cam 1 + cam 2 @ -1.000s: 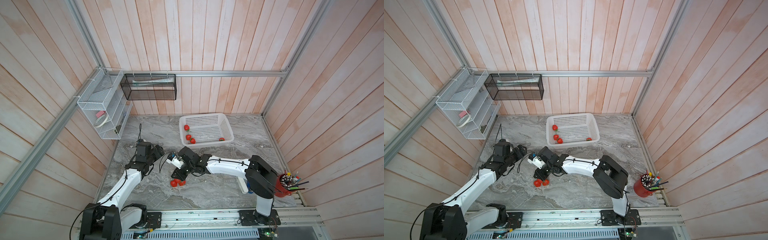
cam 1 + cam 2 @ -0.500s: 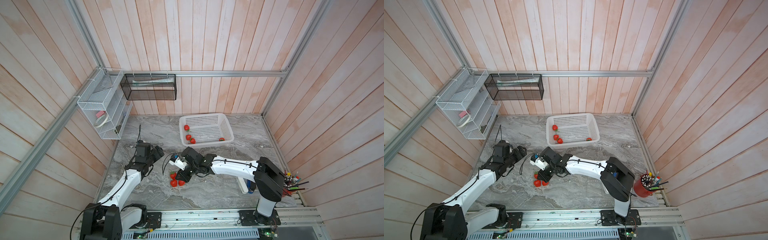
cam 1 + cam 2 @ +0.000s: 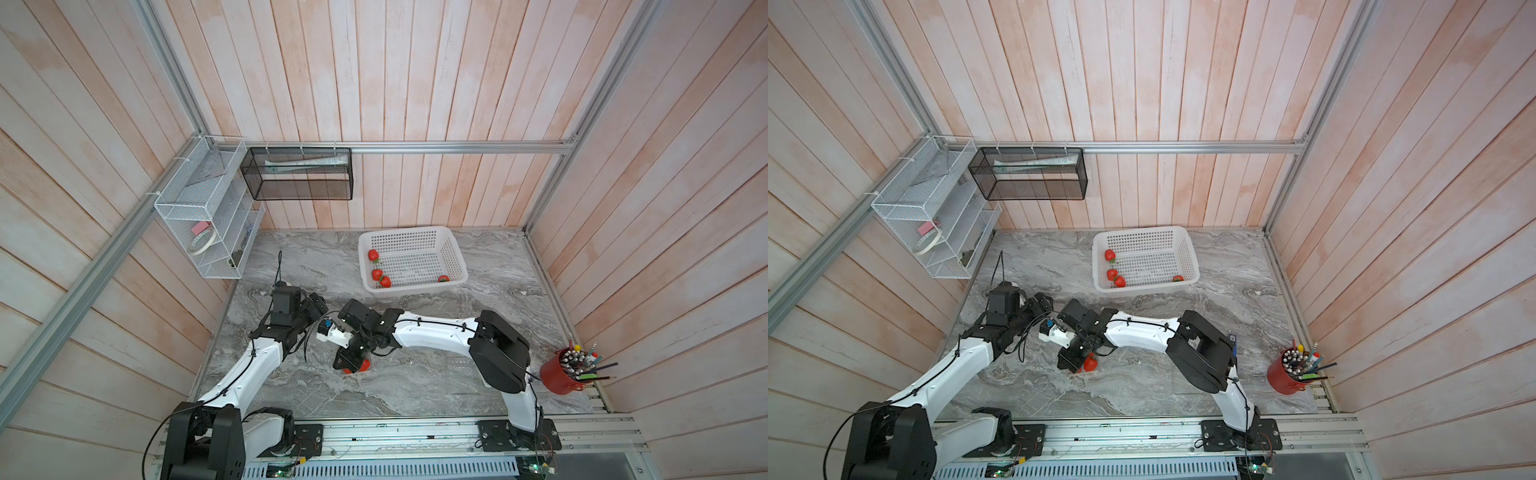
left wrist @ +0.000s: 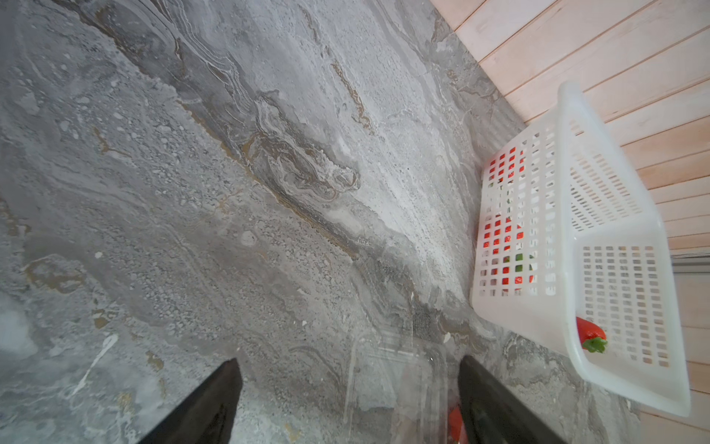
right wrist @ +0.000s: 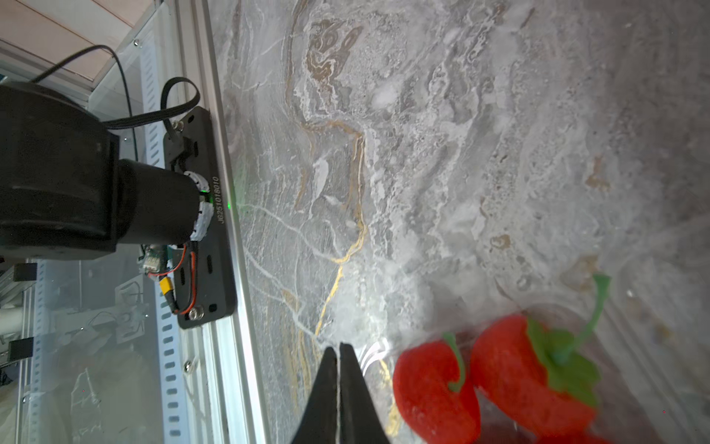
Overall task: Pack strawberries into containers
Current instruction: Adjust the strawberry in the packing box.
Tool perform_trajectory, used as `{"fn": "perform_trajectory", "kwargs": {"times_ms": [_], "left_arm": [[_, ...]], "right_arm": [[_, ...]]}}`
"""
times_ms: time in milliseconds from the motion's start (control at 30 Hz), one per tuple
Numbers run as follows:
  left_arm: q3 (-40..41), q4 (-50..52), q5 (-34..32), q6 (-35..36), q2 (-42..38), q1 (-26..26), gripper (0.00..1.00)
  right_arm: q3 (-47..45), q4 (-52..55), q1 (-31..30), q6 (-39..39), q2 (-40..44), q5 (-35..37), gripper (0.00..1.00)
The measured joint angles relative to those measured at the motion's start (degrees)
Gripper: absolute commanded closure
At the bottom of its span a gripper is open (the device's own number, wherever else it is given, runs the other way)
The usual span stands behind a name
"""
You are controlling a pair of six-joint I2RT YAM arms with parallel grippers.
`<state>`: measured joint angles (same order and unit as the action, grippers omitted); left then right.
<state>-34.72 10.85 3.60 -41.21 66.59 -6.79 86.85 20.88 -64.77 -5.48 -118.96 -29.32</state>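
My right gripper [image 5: 339, 348] is shut, its tips against the glinting rim of a clear container [image 5: 374, 355]. That container holds red strawberries [image 5: 434, 388] with green caps. Whether the thin rim is pinched I cannot tell. In both top views the right gripper [image 3: 347, 363] [image 3: 1069, 361] hangs low over these strawberries [image 3: 363, 365] [image 3: 1090, 363]. My left gripper [image 4: 347, 369] is open, with a clear container [image 4: 399, 369] lying between its fingers. In both top views the left gripper [image 3: 318, 305] [image 3: 1042, 303] hovers just left of the right wrist.
A white perforated basket [image 3: 411, 237] [image 4: 614, 238] at the back holds several strawberries [image 3: 377, 273]. A red pencil cup [image 3: 559, 374] stands at the front right. Wire shelves [image 3: 199, 232] and a black mesh rack [image 3: 299, 174] hang on the walls.
My right gripper has closed and come down towards the front, over the strawberries on the marble. The left arm has barely moved and stays open.
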Motion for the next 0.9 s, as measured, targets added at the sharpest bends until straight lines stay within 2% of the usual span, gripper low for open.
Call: {"fn": "perform_trajectory", "kwargs": {"times_ms": [167, 567, 900], "left_arm": [[0.02, -0.17, 0.48, 0.00, 0.68, 0.04, 0.10], [0.98, -3.72, 2.47, -0.44, 5.68, 0.04, 0.10], [2.69, -10.14, 7.41, -1.09, 10.64, 0.04, 0.10]], "right_arm": [[0.20, 0.15, 0.68, -0.22, -2.08, 1.22, 0.93], [-4.15, -3.98, 5.75, -3.41, -1.25, 2.21, 0.93], [-6.91, -5.55, 9.40, -5.31, 4.28, 1.36, 0.88]]}}
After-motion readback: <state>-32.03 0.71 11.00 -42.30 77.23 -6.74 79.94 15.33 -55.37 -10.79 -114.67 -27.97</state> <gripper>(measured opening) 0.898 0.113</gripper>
